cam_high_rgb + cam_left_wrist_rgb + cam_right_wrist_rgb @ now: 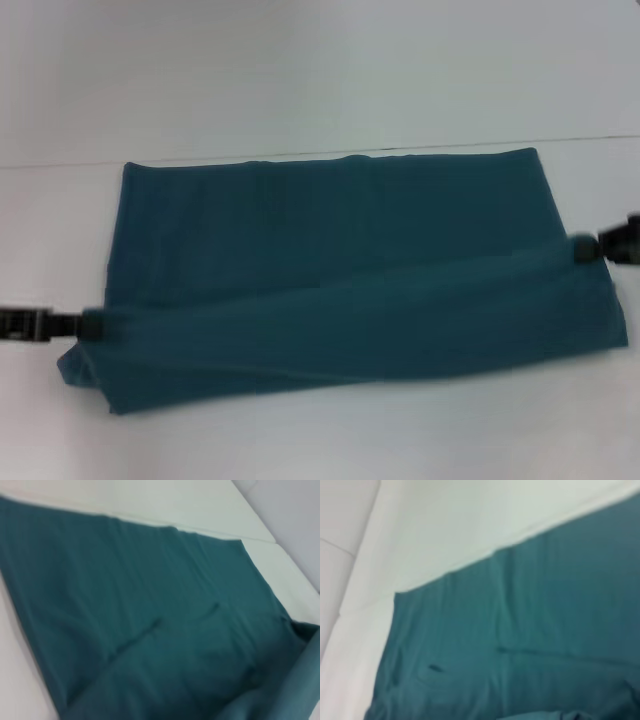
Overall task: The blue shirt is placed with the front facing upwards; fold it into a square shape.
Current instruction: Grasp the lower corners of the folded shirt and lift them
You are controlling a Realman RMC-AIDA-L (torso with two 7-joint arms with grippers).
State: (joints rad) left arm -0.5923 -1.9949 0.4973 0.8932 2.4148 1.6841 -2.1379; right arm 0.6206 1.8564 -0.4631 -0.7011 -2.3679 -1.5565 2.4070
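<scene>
You see two black grippers at the cloth's ends: the left gripper (88, 324) clamps the near-left edge, the right gripper (588, 247) pinches the right edge. Between them one dark teal-blue cotton shirt (330, 270) lies across the white table (300, 70), its near strip lifted in a fold, lettering hidden.

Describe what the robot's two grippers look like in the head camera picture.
Little shows: the left gripper and right gripper are black, blocky ends reaching in from the picture's side edges. No cables or markings can be made out, and the wrist views show neither.
</scene>
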